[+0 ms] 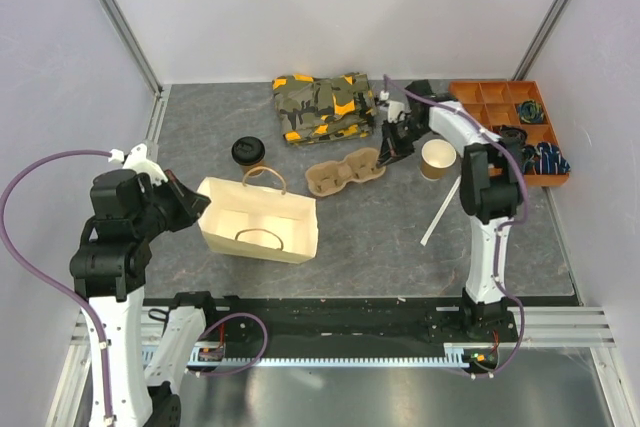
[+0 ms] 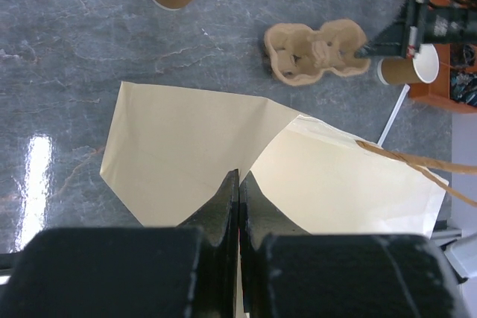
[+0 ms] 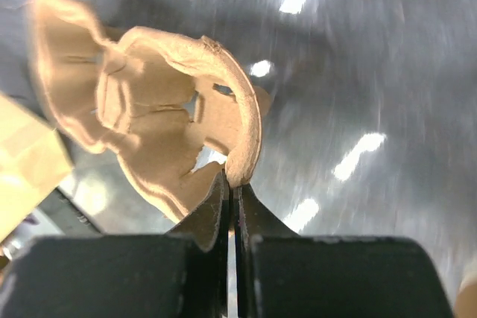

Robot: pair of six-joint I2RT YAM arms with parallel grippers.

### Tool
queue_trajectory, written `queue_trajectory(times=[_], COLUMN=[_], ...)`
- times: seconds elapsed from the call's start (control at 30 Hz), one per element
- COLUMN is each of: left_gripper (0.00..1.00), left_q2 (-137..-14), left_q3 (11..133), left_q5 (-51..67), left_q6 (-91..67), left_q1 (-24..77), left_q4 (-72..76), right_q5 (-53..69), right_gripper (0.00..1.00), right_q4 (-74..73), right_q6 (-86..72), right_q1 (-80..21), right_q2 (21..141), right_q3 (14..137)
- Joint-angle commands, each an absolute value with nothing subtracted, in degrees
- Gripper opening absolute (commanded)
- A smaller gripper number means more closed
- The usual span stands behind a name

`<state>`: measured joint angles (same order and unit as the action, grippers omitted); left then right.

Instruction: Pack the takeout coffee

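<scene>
Two pinches, left gripper [image 2: 238,178] clamping bag [image 2: 186,147] rim, right gripper [image 3: 232,182] clamping carrier [image 3: 149,102] edge.

On the bench [image 1: 380,237] I count one lidded takeout coffee [image 1: 247,151] and one open-topped cup [image 1: 437,158], so two cups in all. I also see one two-hole pulp carrier [image 1: 345,172], one paper bag [image 1: 260,219], one folded camouflage cloth [image 1: 325,105], one orange compartment tray [image 1: 505,112] and one thin white stick [image 1: 440,209].

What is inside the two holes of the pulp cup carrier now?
No cup: both holes of the cup carrier are empty. The right gripper, shut on its rim, covers part of it. The lidded coffee cup stands apart on the table.
</scene>
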<state>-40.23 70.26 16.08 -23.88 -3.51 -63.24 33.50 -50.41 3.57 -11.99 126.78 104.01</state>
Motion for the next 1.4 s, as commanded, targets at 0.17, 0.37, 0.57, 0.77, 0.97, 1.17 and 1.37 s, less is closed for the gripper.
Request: queue_trajectory(times=[0.17,0.37,0.57,0.77,0.97,1.17,1.37], left_gripper=[0.02,0.02,0.02,0.02,0.02,0.02,0.02], left_q2=[-39.0,-39.4,-40.6,-41.5,-43.9,-46.5,-45.3], left_q3=[72.1,71.6,72.1,71.5,66.9,61.5,58.6], left_q5=[11.8,10.7,11.0,13.0,19.1,26.1,22.2], left_q6=[-27.3,-30.2,-33.6,-36.9,-43.0,-50.4,-53.1], left_q1=[-3.7,-3.7,-3.8,-3.9,-4.0,-4.0,-1.1], left_q4=[-60.6,-60.6,-60.6,-60.6,-59.4,-53.5,-48.8], right_q5=[35.3,30.3,32.3,41.5,44.8,44.3,41.2], right_gripper=[0.00,0.00,0.00,0.00,0.00,0.00,0.00], right_q4=[-48.7,-50.0,-53.5,-51.0,-52.8,-55.3,-52.4], right_q6=[-9.1,-13.3,-15.9,-19.1,-14.9,-12.5,-14.2], right_q1=[-9.3,-9.2,-9.4,-10.9,-12.7,-12.8,-13.1], right_q2=[94.4,77.2,69.1,63.9,60.5,60.8,62.8], right_q3=[93.0,93.3,98.1,97.8,97.0,99.7,96.5])
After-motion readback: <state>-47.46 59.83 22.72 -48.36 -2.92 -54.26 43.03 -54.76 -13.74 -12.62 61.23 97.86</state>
